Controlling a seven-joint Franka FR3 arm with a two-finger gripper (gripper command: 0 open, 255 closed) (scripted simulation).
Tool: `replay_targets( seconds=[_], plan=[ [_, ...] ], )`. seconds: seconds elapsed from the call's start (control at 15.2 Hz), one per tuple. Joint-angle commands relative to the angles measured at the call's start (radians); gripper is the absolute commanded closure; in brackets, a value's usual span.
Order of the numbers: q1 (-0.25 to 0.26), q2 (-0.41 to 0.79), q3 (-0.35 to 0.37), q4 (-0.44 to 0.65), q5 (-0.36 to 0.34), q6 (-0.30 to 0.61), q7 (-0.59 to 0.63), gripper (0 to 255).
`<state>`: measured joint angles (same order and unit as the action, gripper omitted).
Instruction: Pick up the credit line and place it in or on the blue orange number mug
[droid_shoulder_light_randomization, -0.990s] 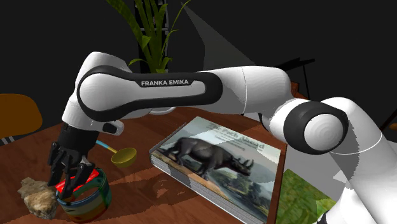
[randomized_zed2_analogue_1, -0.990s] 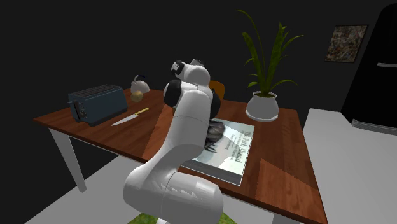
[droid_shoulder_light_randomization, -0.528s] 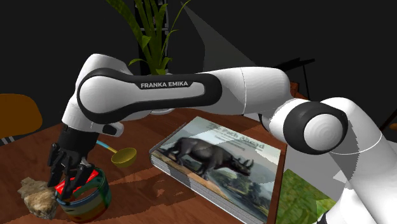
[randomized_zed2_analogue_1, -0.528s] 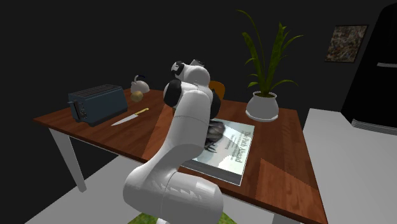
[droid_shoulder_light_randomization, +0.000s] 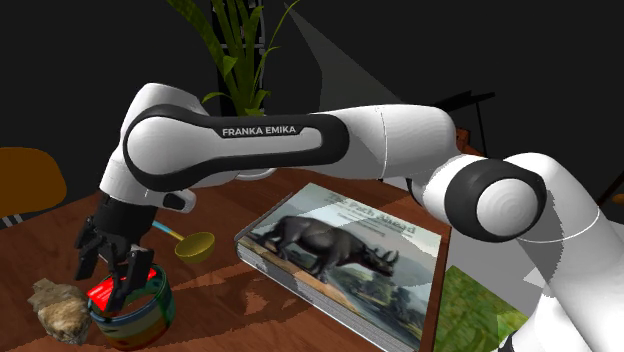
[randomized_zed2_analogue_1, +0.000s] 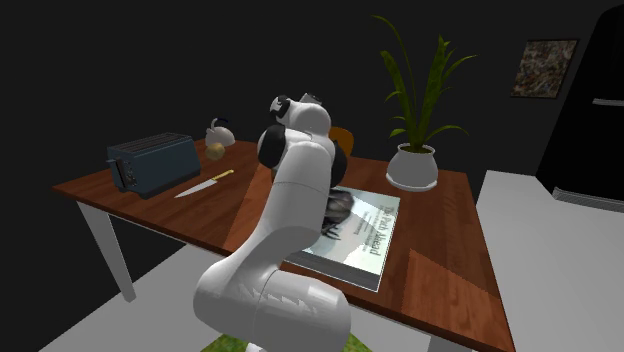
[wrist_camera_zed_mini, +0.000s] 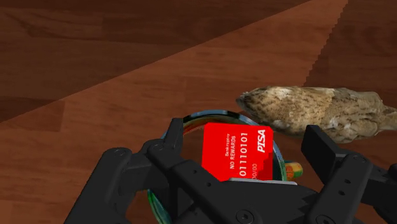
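Shoulder view first: the mug (droid_shoulder_light_randomization: 140, 318), banded in blue, green and orange, stands on the wooden desk (droid_shoulder_light_randomization: 230, 300). A rough brown rock (droid_shoulder_light_randomization: 58, 308) lies just beside the mug, on its side away from the book. A yellow spoon (droid_shoulder_light_randomization: 193, 244) lies near the mug on the other side, and past it a large book (droid_shoulder_light_randomization: 345, 255) with a rhinoceros on its cover lies flat, well apart from the mug. A potted plant (droid_shoulder_light_randomization: 235, 50) rises behind the arm, well beyond the mug. From the second exterior view I also see a toaster (randomized_zed2_analogue_1: 152, 162) and a knife (randomized_zed2_analogue_1: 205, 184) on the same desk.

The end effector (droid_shoulder_light_randomization: 101, 285) hangs right over the mug's mouth, with nothing between it and the mug. Its fingers (wrist_camera_zed_mini: 321, 146) stand wide apart and clasp nothing.

The red card (wrist_camera_zed_mini: 238, 153), printed in white, stands tilted inside the mug, its upper part above the rim. It sits between the two fingers, and in the wrist view I see a gap on each side of it.
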<state>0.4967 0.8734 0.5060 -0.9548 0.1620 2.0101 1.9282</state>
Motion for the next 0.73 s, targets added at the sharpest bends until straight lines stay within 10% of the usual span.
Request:
replay_targets(
  seconds=[0.0, 0.66],
  plan=[
    [-0.02, -0.03, 0.004, -0.01, 0.007, -0.025, -0.002, 0],
    [-0.04, -0.055, 0.008, 0.0, 0.013, -0.063, -0.004, 0]
  ],
)
